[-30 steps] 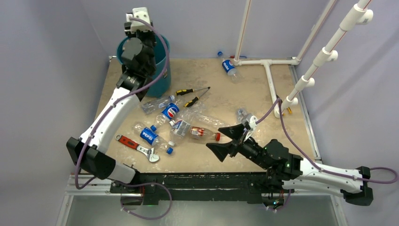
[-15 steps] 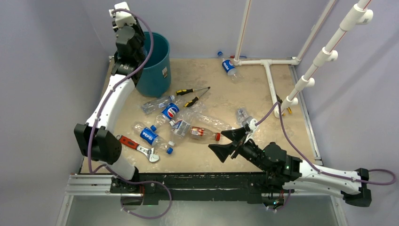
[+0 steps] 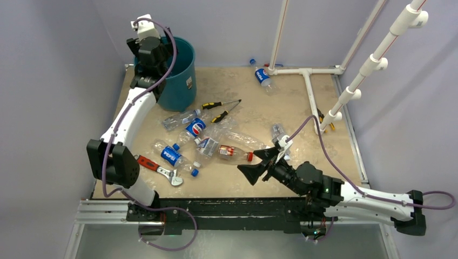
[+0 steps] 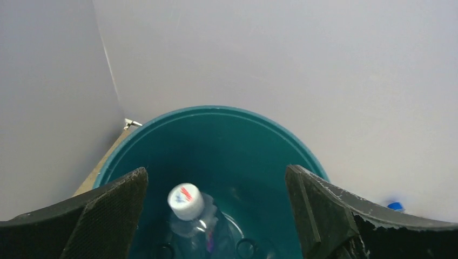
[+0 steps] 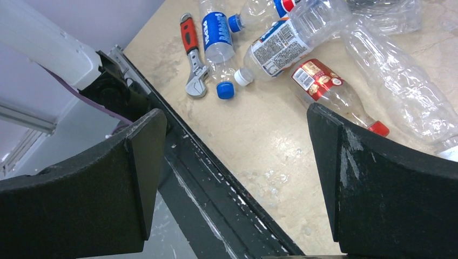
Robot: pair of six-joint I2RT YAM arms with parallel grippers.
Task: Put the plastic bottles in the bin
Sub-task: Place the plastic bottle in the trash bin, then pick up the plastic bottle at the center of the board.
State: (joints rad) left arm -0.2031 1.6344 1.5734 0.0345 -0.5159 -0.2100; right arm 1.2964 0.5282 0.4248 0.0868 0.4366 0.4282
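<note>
My left gripper (image 4: pixel 216 216) hangs open over the teal bin (image 3: pixel 182 82), whose rim (image 4: pixel 216 110) fills the left wrist view. A clear bottle with a white cap (image 4: pixel 186 202) lies blurred inside the bin, free of both fingers. Several plastic bottles lie mid-table: two Pepsi bottles (image 3: pixel 172 155) (image 3: pixel 195 128), a white-labelled bottle (image 3: pixel 208 145) and a red-labelled bottle (image 3: pixel 233 152). Another Pepsi bottle (image 3: pixel 262 77) lies at the back. My right gripper (image 3: pixel 259 163) stands open and empty just right of the red-labelled bottle (image 5: pixel 318 81).
Two yellow-and-black screwdrivers (image 3: pixel 221 103) lie right of the bin. A red-handled wrench (image 3: pixel 159 167) rests near the front left. A white pipe frame (image 3: pixel 308 81) crosses the back right.
My left gripper has swung back over the bin and opened; the bottle it held is now loose inside the bin. The right gripper has crept slightly lower.
</note>
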